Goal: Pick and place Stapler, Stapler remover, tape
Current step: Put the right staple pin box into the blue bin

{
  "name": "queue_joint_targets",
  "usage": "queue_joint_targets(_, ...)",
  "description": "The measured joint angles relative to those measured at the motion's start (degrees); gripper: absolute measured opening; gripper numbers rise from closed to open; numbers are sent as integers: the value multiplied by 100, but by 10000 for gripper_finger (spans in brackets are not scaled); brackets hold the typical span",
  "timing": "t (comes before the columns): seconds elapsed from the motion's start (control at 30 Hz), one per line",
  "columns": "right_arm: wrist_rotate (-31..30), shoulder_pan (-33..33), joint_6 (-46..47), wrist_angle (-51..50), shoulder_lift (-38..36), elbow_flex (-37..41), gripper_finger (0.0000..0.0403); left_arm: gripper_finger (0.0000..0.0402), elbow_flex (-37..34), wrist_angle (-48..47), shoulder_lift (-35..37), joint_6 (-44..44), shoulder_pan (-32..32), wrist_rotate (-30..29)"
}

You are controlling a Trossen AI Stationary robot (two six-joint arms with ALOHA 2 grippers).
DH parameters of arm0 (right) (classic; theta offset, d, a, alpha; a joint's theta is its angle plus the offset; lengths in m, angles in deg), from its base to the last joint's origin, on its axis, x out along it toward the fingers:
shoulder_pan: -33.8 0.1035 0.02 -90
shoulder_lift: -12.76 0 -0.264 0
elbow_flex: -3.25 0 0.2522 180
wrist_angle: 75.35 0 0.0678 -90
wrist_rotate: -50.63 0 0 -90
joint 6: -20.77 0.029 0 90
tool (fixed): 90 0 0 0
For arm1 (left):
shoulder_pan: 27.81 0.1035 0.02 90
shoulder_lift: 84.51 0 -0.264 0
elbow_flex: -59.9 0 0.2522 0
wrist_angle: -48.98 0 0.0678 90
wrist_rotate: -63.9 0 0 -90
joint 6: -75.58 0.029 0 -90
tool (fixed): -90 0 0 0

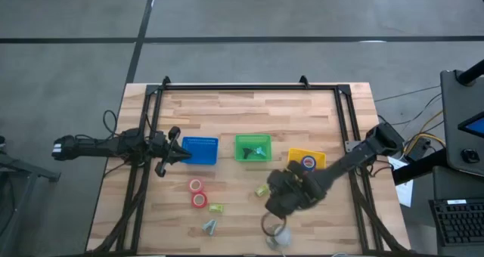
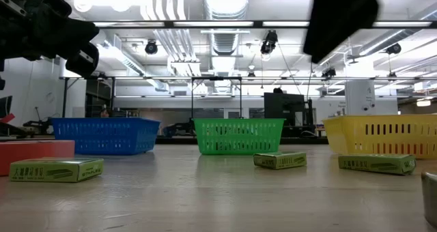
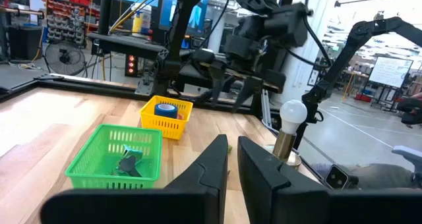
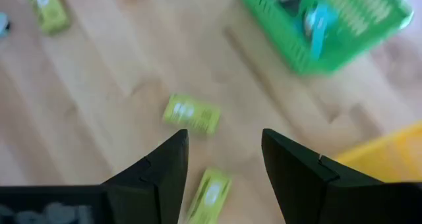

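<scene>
My right gripper (image 1: 274,204) (image 4: 224,141) is open and empty. It hangs above the table over two small green boxes (image 4: 191,115) (image 4: 210,194). One of these boxes shows beside it in the high view (image 1: 262,190). Two red tape rolls (image 1: 195,185) (image 1: 199,200) lie flat on the table left of centre. A dark blue tape roll (image 1: 308,162) lies in the yellow basket (image 1: 293,156). A small dark and teal tool (image 1: 257,150) lies in the green basket (image 1: 240,142). My left gripper (image 1: 181,153) (image 3: 232,145) waits shut and empty by the blue basket (image 1: 200,150).
A third green box (image 1: 216,209) and a small grey-teal object (image 1: 209,226) lie near the front edge. A white light bulb stands upright on its metal base at the front, close to my right gripper. A black frame (image 1: 234,86) runs around the table.
</scene>
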Motion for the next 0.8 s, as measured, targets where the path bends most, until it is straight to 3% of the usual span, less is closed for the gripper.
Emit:
queue_joint_targets(0.4,9,867,2058,110,-187,1024,187,42,0,-2,0,0,-1,1)
queue_joint_targets(0.8,37,1039,2187,2265,-318,2431,187,42,0,-2,0,-2,0,0)
